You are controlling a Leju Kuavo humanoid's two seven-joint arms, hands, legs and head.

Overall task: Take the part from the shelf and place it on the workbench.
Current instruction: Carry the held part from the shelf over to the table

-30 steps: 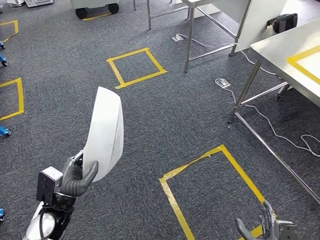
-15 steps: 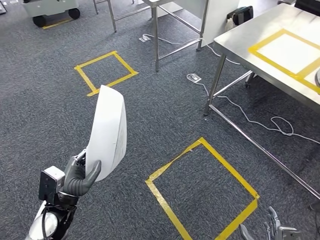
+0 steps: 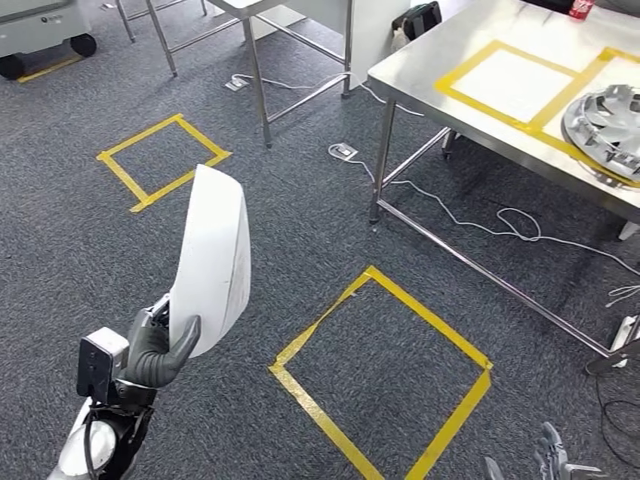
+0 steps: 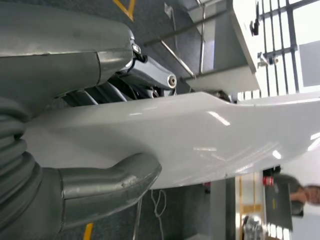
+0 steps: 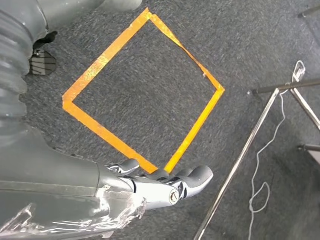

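Observation:
My left hand (image 3: 155,355) holds a white curved part (image 3: 213,255) upright at the lower left, over the carpet. Up close, the thumb and fingers (image 4: 109,187) clamp the glossy white part (image 4: 211,135) from both sides. At the bottom right edge my right hand (image 3: 555,462) hangs low with nothing in it. Its fingers (image 5: 158,182) are stretched out above the floor. The steel workbench (image 3: 423,60) stands at the upper right, with yellow taped squares on its top.
A silver wheel cover (image 3: 611,120) lies on the bench's right end. A yellow tape square (image 3: 381,375) marks the carpet ahead, another (image 3: 162,160) farther left. Cables (image 3: 483,225) trail under the bench. A second table's legs (image 3: 256,80) stand behind. A person (image 4: 298,192) stands beyond.
The camera has turned: the whole scene slid left and the workbench with the wheel cover came into view. My left hand keeps the same hold on the white part.

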